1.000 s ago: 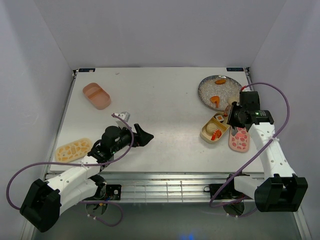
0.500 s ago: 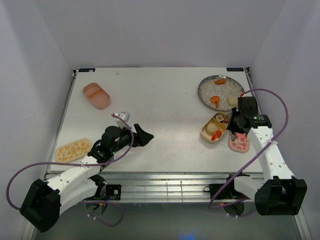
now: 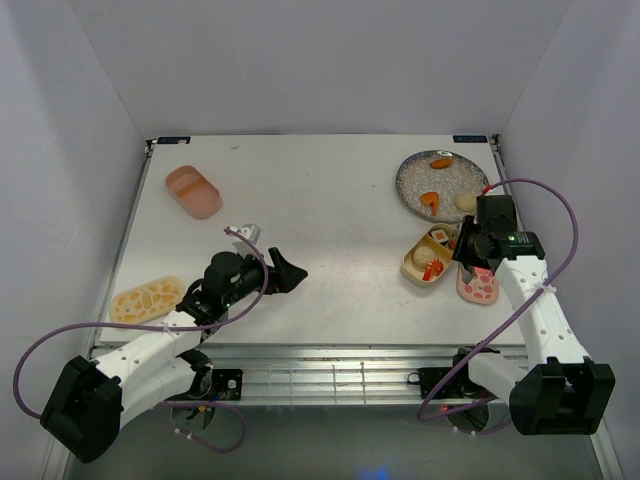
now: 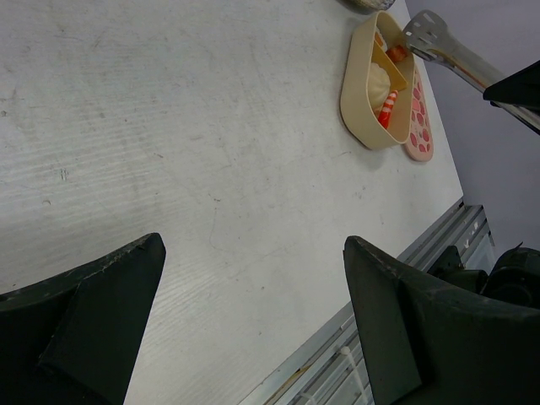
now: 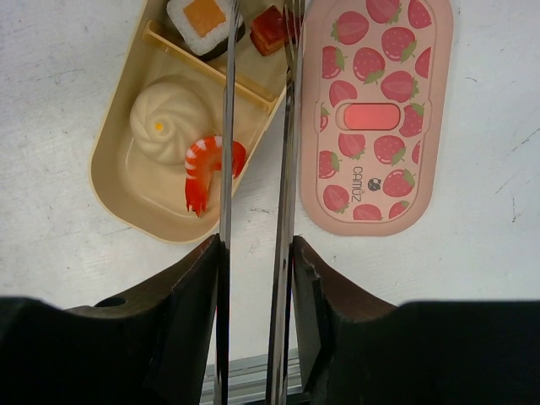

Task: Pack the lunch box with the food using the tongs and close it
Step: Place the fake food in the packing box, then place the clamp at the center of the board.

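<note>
Back from the plate (image 3: 412, 190), my right gripper (image 5: 256, 253) now pinches the tongs (image 5: 288, 152) over the tan tray (image 5: 118, 181) by the table's (image 3: 330, 200) right edge, seemingly releasing food; left gripper (image 4: 253, 246) idles, spread wide.

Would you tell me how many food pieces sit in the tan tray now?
4: a bun and a shrimp in the tray's larger compartment, a roll and a red piece in the smaller; the tongs may hide more.

My left gripper (image 4: 253, 287): jaws fully spread, arm low; my right gripper (image 5: 256, 278): jaws clamped on the tongs (image 5: 288, 152)
</note>
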`<state>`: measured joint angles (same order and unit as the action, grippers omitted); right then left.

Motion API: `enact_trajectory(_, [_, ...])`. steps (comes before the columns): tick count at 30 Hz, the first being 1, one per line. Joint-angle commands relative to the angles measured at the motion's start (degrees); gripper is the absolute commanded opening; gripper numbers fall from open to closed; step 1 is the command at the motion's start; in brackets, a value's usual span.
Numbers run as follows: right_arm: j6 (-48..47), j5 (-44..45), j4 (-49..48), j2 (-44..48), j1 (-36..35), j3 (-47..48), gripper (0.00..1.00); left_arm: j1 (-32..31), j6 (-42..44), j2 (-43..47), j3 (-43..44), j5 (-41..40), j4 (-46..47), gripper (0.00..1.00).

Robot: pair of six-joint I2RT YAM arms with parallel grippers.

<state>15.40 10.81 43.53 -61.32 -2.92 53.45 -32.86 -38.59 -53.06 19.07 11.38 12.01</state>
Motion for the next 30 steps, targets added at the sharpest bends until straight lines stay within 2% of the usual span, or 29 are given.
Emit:
enact_trajectory(1, [-0.37,0.97,-1.16,1.20,-0.07,0.51,0.43,-0.36,0.01,0.15,0.62,0.49,0.38,0.98])
enact_trajectory(13, [-1.25,-1.31,-1.87,0.94,-0.16,2.18,0.43,-0.36,0.27,0.85,0.44,0.23,0.38,0.98])
enact_trajectory(23, [-2.83,-6.15,-3.71,-0.20,-0.51,7.89,0.42,-0.36,0.62,0.32,0.53,-0.39,0.29,0.98])
enact_trajectory(30, [-4.15,-7.82,-6.17,-4.67,-0.51,10.79,0.42,-0.36,1.06,-0.03,0.71,-0.83,0.21,0.98])
